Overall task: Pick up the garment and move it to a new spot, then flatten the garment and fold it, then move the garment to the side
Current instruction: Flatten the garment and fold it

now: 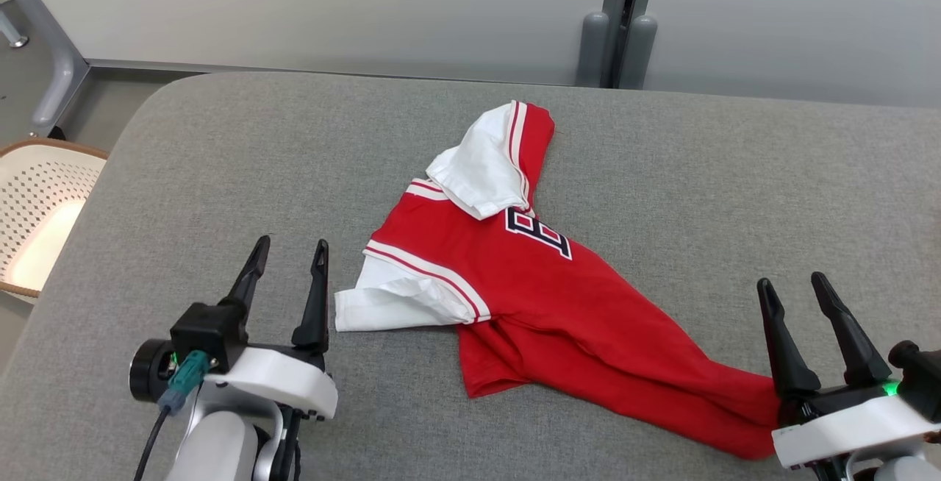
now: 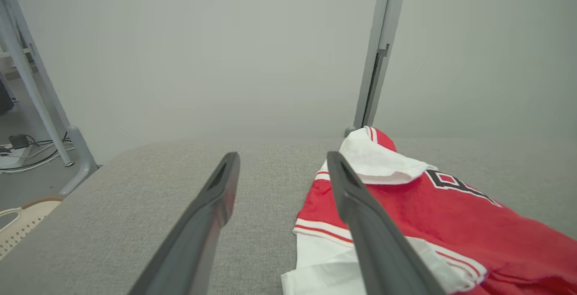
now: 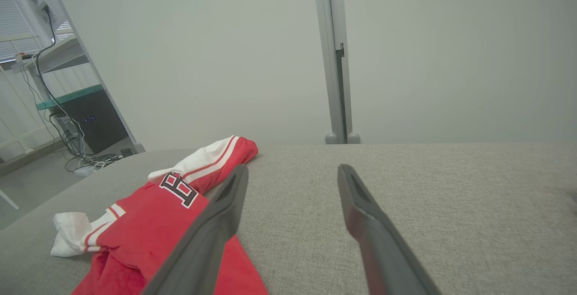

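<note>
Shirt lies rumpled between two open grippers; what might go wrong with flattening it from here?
1. A white sleeve is flopped over the chest lettering of the garment; tugging the edges may leave it folded.
2. Red cloth lies bunched by the open right gripper; a pinch there may catch several layers and twist it.
3. The open left gripper is over bare table beside the other sleeve; closing there would likely grab nothing.
</note>
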Motion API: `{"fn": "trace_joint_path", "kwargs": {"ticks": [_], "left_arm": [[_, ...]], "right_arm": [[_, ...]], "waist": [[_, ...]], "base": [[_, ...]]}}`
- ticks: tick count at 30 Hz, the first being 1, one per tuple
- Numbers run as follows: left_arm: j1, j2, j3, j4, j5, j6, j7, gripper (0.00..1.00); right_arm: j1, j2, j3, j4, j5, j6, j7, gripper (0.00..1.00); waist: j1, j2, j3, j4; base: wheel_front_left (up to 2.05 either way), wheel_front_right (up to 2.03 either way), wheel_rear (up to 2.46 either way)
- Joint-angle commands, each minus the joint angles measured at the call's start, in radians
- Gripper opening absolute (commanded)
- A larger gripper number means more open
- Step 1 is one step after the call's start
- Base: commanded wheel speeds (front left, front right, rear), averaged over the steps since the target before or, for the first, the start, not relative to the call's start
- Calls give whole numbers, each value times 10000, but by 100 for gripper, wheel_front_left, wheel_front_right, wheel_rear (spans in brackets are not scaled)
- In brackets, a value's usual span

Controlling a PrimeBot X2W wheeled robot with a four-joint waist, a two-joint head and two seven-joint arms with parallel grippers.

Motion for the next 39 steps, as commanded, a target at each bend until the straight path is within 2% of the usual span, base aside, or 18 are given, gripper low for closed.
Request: {"fn": "trace_joint_path", "kwargs": {"ticks": [1,7,14,27,39], "left_arm": [[341,-99,164,-245,-94,31,-44,100],[1120,-375,459,-679,-304,65,-46,100],[988,-413,310,-321,-125,36,-46,100],[-833,-409,-90,3421,-72,29,-21,100],[-1475,-405,102,4282,-75,-51,-24,100]], "right_arm": [[160,49,-77,-7,-32,0,-53,100],[301,217,-87,19,-125,0,-53,100],[97,141,-19,-6,-118,0,-53,100],[-192,-77,58,-13,-11,0,-53,100],[-322,-129,15,14,46,0,-53,100]], "waist": [[0,0,-70,6],[0,0,-129,9],[0,0,14,-50],[0,0,762,-453],[0,0,1019,-618]], "base": [[0,0,0],[0,0,0],[0,0,0],[0,0,0],[0,0,0]]}}
